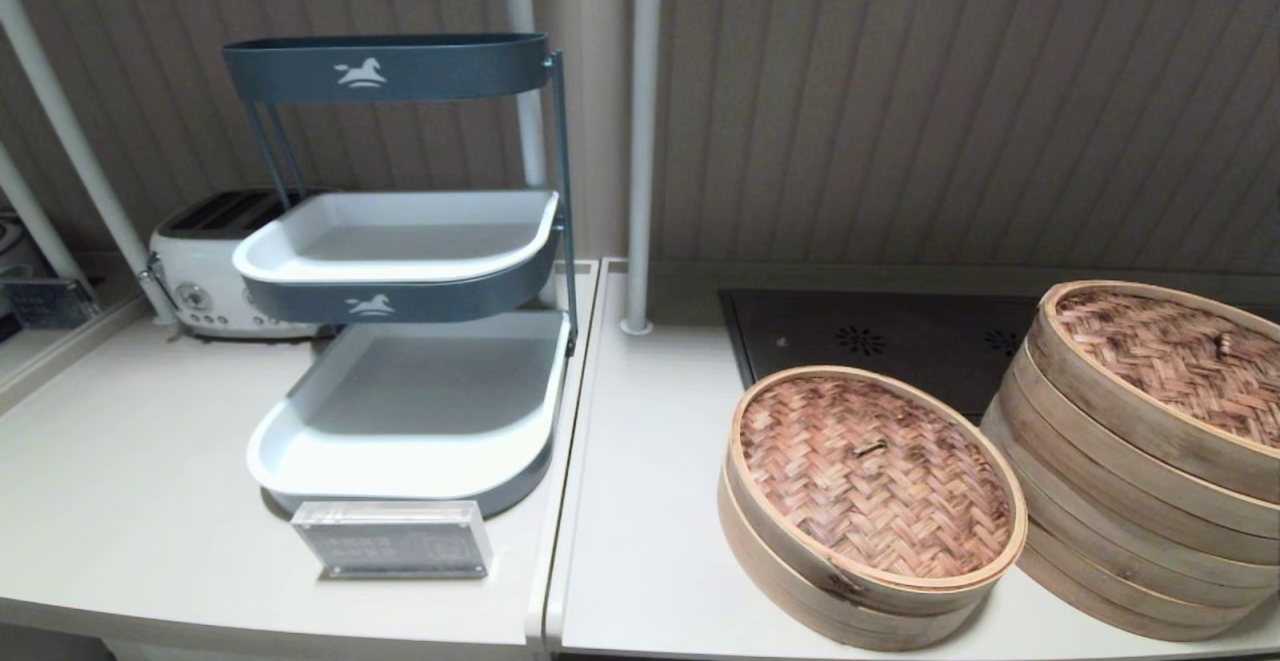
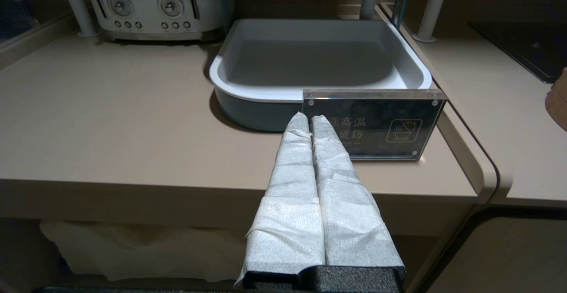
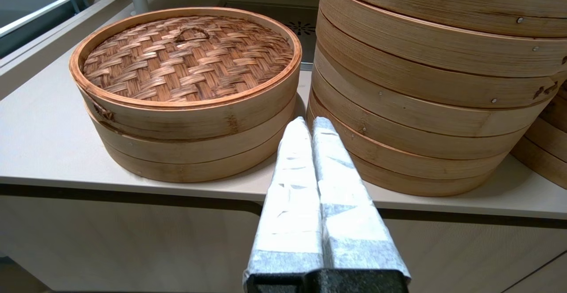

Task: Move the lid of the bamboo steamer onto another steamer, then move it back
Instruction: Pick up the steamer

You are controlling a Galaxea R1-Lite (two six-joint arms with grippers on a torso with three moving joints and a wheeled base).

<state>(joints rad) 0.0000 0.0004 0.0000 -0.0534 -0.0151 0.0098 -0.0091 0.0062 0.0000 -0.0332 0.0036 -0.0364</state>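
The bamboo steamer lid [image 1: 875,476] [image 3: 188,58] sits on a low steamer [image 1: 800,591] on the right counter; its pale rim carries a dark smudge [image 3: 104,113] and a small loop marks the centre. Just right of it stands the tall steamer stack [image 1: 1120,501] [image 3: 425,107], topped by its own woven lid [image 1: 1170,351]. My right gripper [image 3: 310,122] is shut and empty, held in front of the counter edge, pointing at the gap between the two steamers. My left gripper [image 2: 309,118] is shut and empty, off the left counter's front edge. Neither arm shows in the head view.
A three-tier grey and white tray rack [image 1: 410,381] stands on the left counter, with an acrylic sign [image 1: 392,539] [image 2: 372,124] in front and a toaster [image 1: 205,261] behind. A black hob [image 1: 870,341] lies behind the steamers. A white pole [image 1: 640,141] rises nearby. Another steamer [image 3: 547,142] stands further right.
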